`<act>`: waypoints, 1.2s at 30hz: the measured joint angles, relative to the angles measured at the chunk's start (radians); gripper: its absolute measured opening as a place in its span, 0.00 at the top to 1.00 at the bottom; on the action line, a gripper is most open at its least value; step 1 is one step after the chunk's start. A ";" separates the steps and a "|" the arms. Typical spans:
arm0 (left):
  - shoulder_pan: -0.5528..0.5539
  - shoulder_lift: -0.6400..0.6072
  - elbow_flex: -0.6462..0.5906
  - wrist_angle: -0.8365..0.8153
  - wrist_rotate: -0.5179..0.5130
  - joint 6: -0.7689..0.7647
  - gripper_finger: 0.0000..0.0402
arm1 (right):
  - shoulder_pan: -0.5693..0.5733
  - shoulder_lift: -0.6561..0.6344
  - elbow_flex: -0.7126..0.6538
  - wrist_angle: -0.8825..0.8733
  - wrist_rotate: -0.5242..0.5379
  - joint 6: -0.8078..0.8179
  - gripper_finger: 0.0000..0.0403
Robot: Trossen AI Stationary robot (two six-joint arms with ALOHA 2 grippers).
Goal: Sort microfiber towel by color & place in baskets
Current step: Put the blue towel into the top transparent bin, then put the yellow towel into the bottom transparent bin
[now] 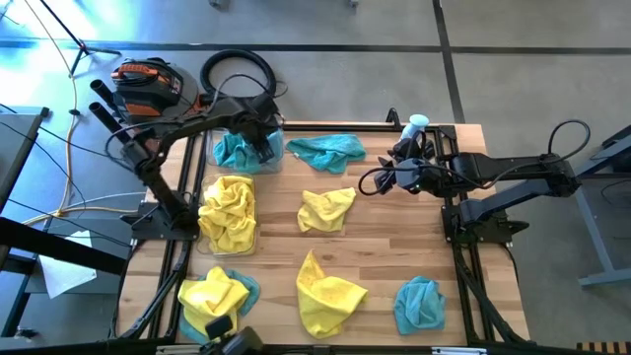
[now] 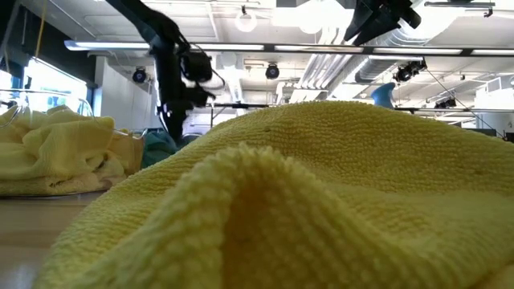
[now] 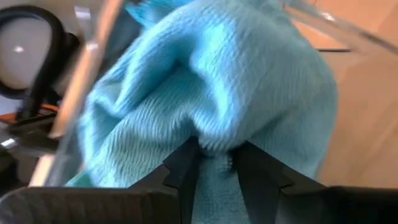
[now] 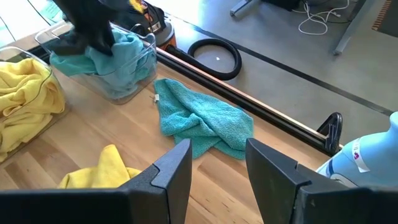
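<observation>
Teal-blue microfiber towel (image 3: 211, 106) is pinched between the fingers (image 3: 186, 165) of the left gripper (image 1: 262, 144), which is lowered into the far clear basket (image 1: 279, 156) at the table's back left; the fingers are nearly closed, with a fold of the cloth clamped in the narrow gap; the basket's see-through wall (image 3: 84, 81) is seen beside the cloth in the left wrist view; how deep the cloth sits in the basket cannot be told, since the arm covers much of it from above. A heap of yellow towels (image 1: 229, 212) is held in the nearer basket (image 1: 202, 242), just in front of the first. Loose cloths are spread on the wooden table (image 1: 385, 261): a teal one (image 1: 327, 150) at the back centre, a yellow one (image 1: 325, 208) in the middle, a yellow one (image 1: 327, 291) at the front centre, a teal one (image 1: 420, 302) at the front right, and a yellow-and-teal pile (image 1: 215, 296) at the front left, partly cut off by the table's near edge. The right gripper (image 1: 370, 181) is held above the table's right side, well apart from every cloth; its fingers (image 4: 177, 171) are partly open with nothing between them. A white-and-blue bottle (image 1: 415, 126) stands at the back right, partly hidden by the right arm; the low view is about half blocked by a yellow cloth (image 2: 321, 201) close to the lens.
</observation>
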 joint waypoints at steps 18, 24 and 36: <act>-0.167 -0.310 0.000 -0.173 -0.020 -0.478 0.76 | 0.000 0.000 0.000 -0.106 0.010 -0.001 0.64; -0.401 -0.342 -0.014 -0.198 -0.063 -0.779 0.76 | 0.000 0.000 0.000 -0.144 0.011 -0.001 0.64; -0.864 -0.359 -0.014 -0.439 -0.074 -1.500 0.76 | 0.000 0.000 0.000 -0.149 0.008 -0.097 0.64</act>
